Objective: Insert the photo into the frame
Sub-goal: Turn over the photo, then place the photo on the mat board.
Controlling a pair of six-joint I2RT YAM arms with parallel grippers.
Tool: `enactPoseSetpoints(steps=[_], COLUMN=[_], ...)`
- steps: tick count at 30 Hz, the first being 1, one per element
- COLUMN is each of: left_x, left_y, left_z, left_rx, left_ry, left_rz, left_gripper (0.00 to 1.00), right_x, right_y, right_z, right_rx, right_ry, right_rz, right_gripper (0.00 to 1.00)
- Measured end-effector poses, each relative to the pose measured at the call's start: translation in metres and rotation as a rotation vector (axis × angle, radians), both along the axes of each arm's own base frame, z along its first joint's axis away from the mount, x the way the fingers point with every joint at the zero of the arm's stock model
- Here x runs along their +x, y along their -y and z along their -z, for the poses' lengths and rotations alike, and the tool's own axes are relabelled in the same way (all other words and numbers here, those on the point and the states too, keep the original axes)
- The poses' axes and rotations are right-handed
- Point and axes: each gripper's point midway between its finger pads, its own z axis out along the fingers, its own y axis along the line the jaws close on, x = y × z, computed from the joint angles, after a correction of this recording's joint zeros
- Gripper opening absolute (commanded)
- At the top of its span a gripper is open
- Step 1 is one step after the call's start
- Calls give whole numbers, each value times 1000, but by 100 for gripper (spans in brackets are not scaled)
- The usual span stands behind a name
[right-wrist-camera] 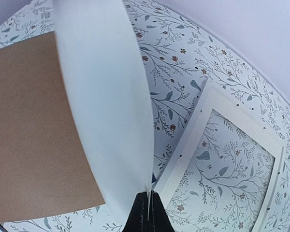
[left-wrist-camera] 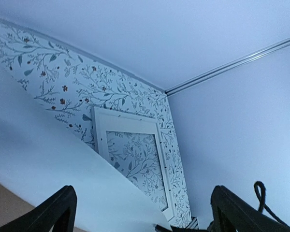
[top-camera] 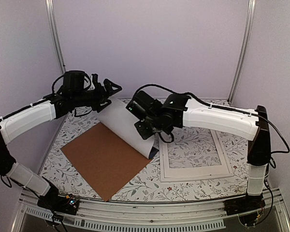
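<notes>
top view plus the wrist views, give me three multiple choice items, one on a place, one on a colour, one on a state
1. In the top view, where does the brown board lie?
A) left of the white mat
B) on top of the white mat
C) right of the white mat

2. What colour is the broad side of the photo that faces the cameras?
A) black
B) white
C) red

3. How is the right tool?
A) wide open
B) shut on the photo's edge
C) shut on the brown board

Answers:
1 A, the board lies on the left of the cloth and the mat on the right.
2 B, the curled sheet shows plain white.
3 B, the right wrist view shows the fingers pinched on the sheet's edge.
</notes>
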Motion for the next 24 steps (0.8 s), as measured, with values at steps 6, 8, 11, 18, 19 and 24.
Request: enactPoseSetpoints(steps=[6, 8, 11, 18, 19, 24], left_x=[-16, -18, -18, -16, -15, -14], left_y=[-29, -33, -34, -30, -29, -28], left_z=[-59, -63, -57, -28, -24, -10], left_rx=[-1, 14, 37, 68, 70, 83], left_ry=[175, 196, 191, 137, 128, 98], left_rz=[-17, -19, -12, 10, 13, 20], left_gripper=[100, 100, 100, 100, 100, 100], right_x=[26, 32, 35, 30, 28, 9], right_y=[99, 137, 195, 263, 266, 282], right_z=[-18, -22, -25, -15, -9, 48], right_rx=[176, 251, 371, 530, 536, 506], right_ry=[-84, -109, -137, -194, -213, -336], right_rz=[162, 227, 328, 454, 462, 523], right_gripper=[0, 0, 0, 0, 0, 0])
